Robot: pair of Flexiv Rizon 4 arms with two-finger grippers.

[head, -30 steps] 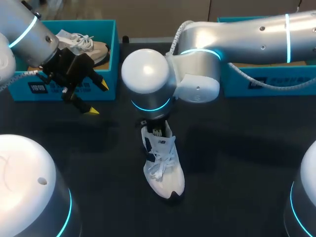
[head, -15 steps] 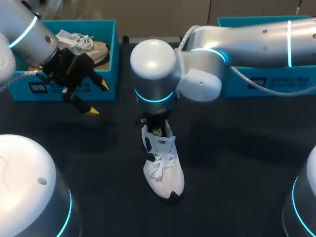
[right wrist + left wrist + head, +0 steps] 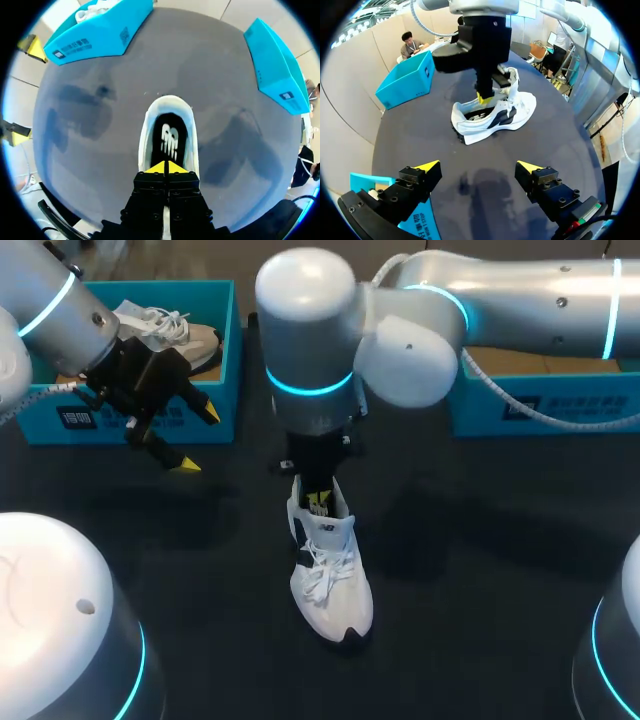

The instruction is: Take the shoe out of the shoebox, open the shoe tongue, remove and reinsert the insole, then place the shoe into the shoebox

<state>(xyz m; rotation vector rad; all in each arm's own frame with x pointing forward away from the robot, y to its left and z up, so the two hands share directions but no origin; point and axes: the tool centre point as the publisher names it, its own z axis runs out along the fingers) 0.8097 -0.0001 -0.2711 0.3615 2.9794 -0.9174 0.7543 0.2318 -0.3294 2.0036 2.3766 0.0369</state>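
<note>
A white shoe (image 3: 330,580) with dark side panels lies on the dark table, its toe toward the near edge. My right gripper (image 3: 318,502) points straight down into its heel opening. In the right wrist view its yellow tips (image 3: 166,167) are shut together at the tongue end of the opening, over the black insole (image 3: 169,140); nothing shows between them. The left wrist view shows the shoe (image 3: 512,112) side-on with the right gripper (image 3: 485,97) dipped into it. My left gripper (image 3: 195,440) hangs open and empty in front of the left shoebox (image 3: 225,360), well left of the shoe.
The teal left shoebox holds a second, beige-and-white shoe (image 3: 175,332). Another teal shoebox (image 3: 540,410) stands at the back right, partly under my right arm. My right arm's big joint hangs over the table's middle back.
My right arm's wrist and elbow have swung up and back while its gripper stayed at the shoe's opening. The shoe and my left arm have not moved.
</note>
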